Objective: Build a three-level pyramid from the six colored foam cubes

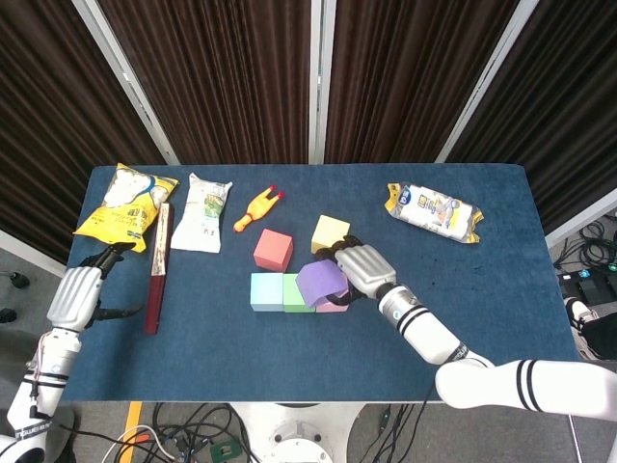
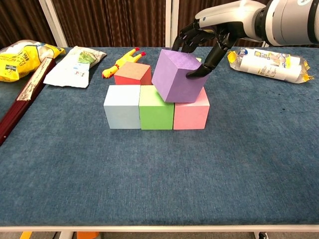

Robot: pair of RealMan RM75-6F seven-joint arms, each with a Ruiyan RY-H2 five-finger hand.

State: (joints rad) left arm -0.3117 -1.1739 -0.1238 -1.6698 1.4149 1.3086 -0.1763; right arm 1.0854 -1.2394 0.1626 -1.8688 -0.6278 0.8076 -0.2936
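Blue table (image 2: 149,189) carries a base row: light blue cube (image 2: 122,106), green cube (image 2: 156,107), pink cube (image 2: 191,112), touching side by side. Purple cube (image 2: 178,75), tilted, sits over the green-pink seam, grasped by the right hand (image 2: 205,37). Red cube (image 2: 132,73) and yellow cube (image 1: 330,232) lie behind the row. Left hand (image 1: 76,293) hovers near the table's edge, holding nothing, fingers loosely apart.

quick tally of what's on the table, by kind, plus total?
Foam cubes: 6 – light blue, green, pink, purple (in the right hand), red, yellow
Snack bags: 3 –
Rubber chicken: 1
Dark red box: 1
Total: 11
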